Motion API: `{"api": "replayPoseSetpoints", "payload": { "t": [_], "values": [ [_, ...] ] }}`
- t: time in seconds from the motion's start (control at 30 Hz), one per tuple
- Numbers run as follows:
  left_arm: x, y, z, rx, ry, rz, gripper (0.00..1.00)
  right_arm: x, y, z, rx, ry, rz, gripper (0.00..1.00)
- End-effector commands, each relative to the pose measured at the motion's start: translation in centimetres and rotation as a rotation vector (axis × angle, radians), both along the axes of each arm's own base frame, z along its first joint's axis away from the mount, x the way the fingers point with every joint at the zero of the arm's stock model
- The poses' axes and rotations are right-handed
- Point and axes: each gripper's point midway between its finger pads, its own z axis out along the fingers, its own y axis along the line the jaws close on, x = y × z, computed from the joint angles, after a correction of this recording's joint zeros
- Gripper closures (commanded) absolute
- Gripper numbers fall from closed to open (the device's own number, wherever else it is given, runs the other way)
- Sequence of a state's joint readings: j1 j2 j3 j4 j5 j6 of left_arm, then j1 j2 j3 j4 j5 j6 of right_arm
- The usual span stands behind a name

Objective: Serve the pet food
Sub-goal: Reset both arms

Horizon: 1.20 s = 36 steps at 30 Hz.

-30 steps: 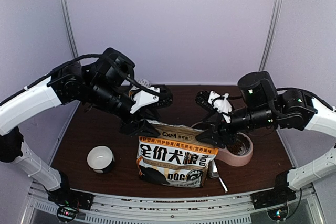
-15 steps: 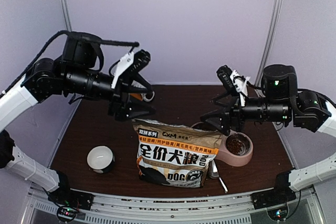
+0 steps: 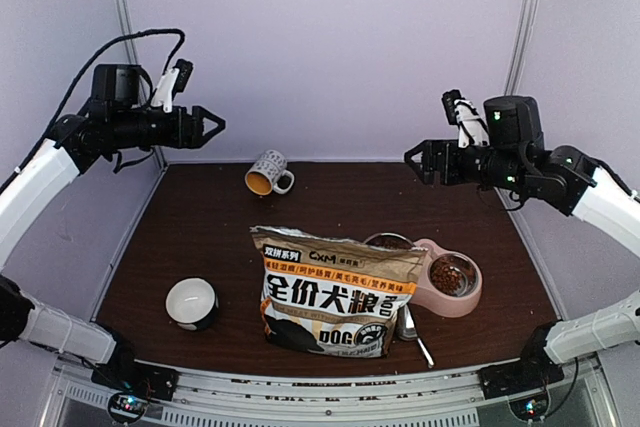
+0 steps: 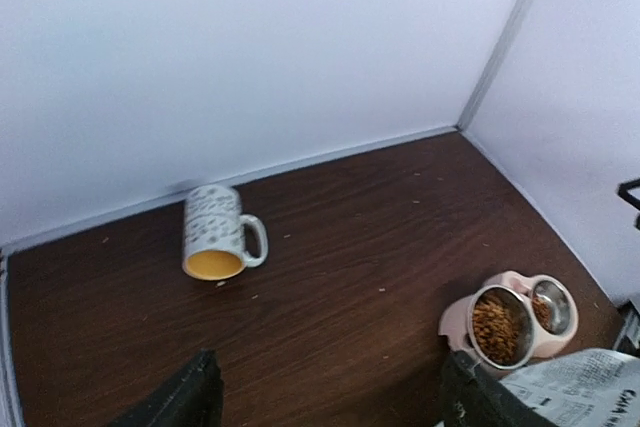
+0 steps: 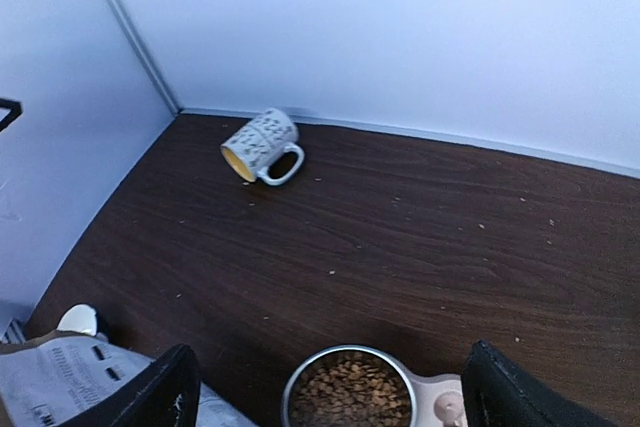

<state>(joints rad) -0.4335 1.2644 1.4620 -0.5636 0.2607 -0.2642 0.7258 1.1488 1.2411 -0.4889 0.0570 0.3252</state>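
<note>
The pet food (image 3: 452,273) is brown kibble lying in the steel cups of a pink double bowl (image 3: 470,299) at the table's right. The kibble (image 4: 495,325) fills the nearer cup in the left wrist view, and kibble (image 5: 350,393) fills a cup in the right wrist view. A printed bag (image 3: 335,292) lies in front of the bowl and covers part of it. My left gripper (image 3: 212,125) hangs high at the back left, open and empty. My right gripper (image 3: 418,161) hangs high at the back right, open and empty. Both are well clear of bag and bowl.
A spotted mug (image 3: 268,173) with a yellow inside lies on its side near the back wall. A small white bowl (image 3: 191,302) stands at the front left. A metal spoon (image 3: 412,330) lies by the bag's right corner. White walls enclose the dark wooden table (image 3: 330,197).
Both grippers have let go at the bag's top, opened wide, and risen back and outward to the sides. The bag stays on the table.
</note>
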Motion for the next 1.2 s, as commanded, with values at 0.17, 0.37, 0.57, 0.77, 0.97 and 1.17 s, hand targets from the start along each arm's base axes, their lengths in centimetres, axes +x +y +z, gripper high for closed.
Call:
{"api": "replayPoseSetpoints", "payload": {
  "t": [0.17,0.37,0.57,0.77,0.97,1.17],
  "values": [
    [2.8,18.8,-8.3,-0.069,0.09,0.589,0.17,4.1,-10.7,-6.0,0.005,0.073,-0.309,0.07],
    [2.1,28.0,-15.8,-0.067,0.074,0.928,0.16,4.7,-18.8,-9.3,0.015,0.044,-0.52,0.07],
    [0.0,30.9,-19.5,0.043,-0.109,1.079,0.16,3.6,-23.8,-11.8,-0.013,-0.139,-0.682,0.06],
    [-1.0,30.4,-22.5,0.137,-0.207,1.033,0.15,2.5,-25.5,-13.5,-0.07,-0.33,-0.751,0.05],
    [1.6,30.1,-21.1,0.139,-0.311,0.978,0.12,3.6,-26.4,-15.5,-0.134,-0.369,-0.773,0.05],
    [4.5,28.5,-21.2,0.157,-0.281,0.848,0.14,5.2,-26.7,-15.2,-0.114,-0.409,-0.768,0.05]
  ]
}}
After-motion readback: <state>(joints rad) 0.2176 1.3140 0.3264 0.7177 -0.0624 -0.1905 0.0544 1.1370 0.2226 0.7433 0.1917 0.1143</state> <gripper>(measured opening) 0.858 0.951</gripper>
